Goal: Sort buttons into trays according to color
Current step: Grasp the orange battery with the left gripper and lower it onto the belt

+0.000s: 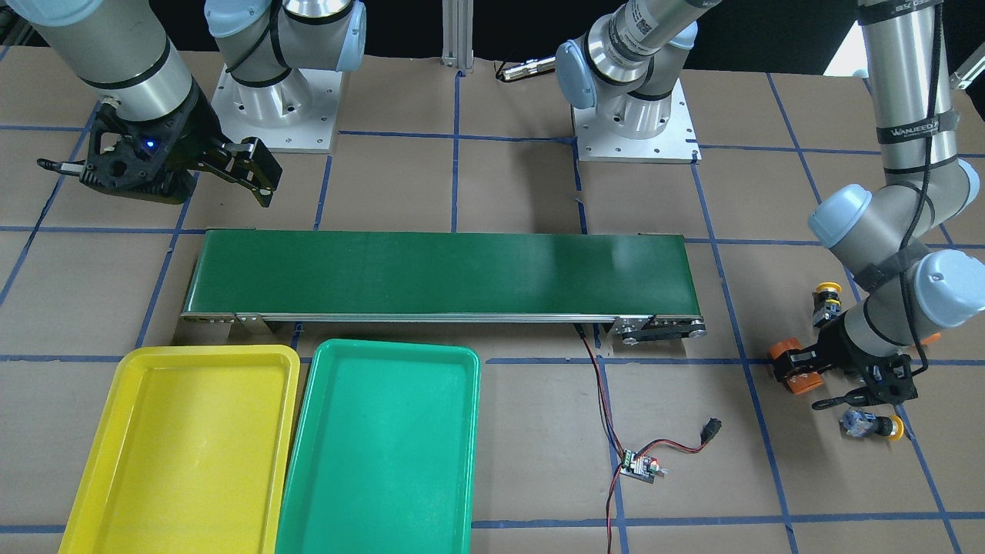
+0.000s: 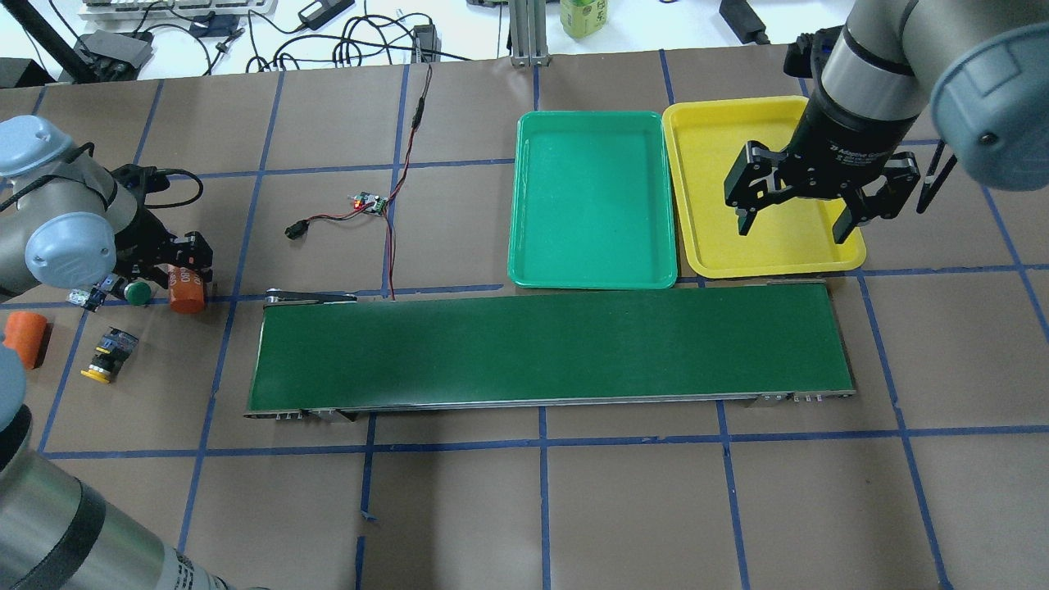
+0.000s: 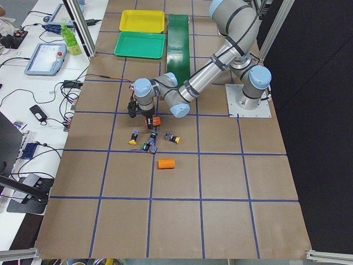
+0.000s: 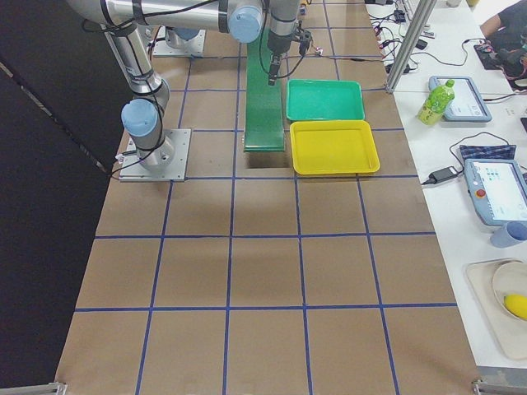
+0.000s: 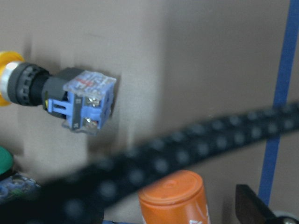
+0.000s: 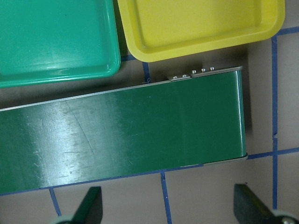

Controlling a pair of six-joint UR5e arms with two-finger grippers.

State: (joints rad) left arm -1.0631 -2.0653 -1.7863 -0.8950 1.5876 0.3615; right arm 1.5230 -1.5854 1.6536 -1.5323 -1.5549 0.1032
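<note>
My left gripper (image 2: 184,274) is open and low over the table, with an orange cylinder (image 2: 187,288) between its fingers; the cylinder shows in the left wrist view (image 5: 175,196). A green-capped button (image 2: 135,291) lies just left of it. A yellow-capped button (image 2: 105,363) lies nearer the robot. Another yellow-capped button (image 1: 873,425) lies just beyond the gripper and shows in the left wrist view (image 5: 60,95). My right gripper (image 2: 791,225) is open and empty, high over the green conveyor belt. The green tray (image 2: 590,197) lies beside the yellow one.
A long dark-green conveyor belt (image 2: 549,348) runs across the table's middle, right next to both trays. A second orange cylinder (image 2: 24,338) lies at the far left. A small circuit board with red and black wires (image 2: 369,203) lies beyond the belt.
</note>
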